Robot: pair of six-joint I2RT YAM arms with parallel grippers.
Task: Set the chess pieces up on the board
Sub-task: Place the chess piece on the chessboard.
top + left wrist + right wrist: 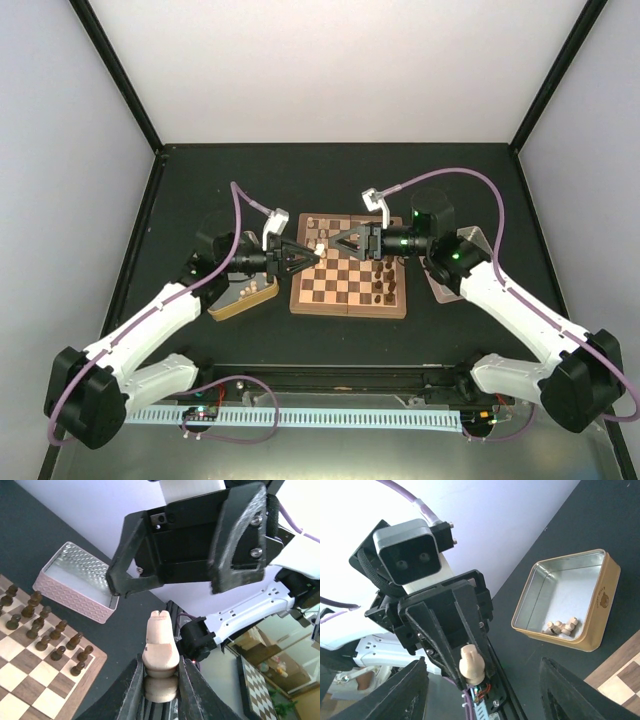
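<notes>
Left hand (160, 680) clamped pale piece (160, 645) | right hand (340, 241) stood wide, opposite | risk: early release could drop it on the board (350, 300).

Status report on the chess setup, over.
Left gripper shut on a pale piece, above the board's left side. Right gripper open, facing it. Dark pieces on the board's right side. Only that piece between the grippers.

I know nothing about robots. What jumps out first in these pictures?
Above the board, the left gripper pinches a pale chess piece while the right gripper gapes open, nose to nose with it. Dark pieces crowd the board's right side in the overhead view.
</notes>
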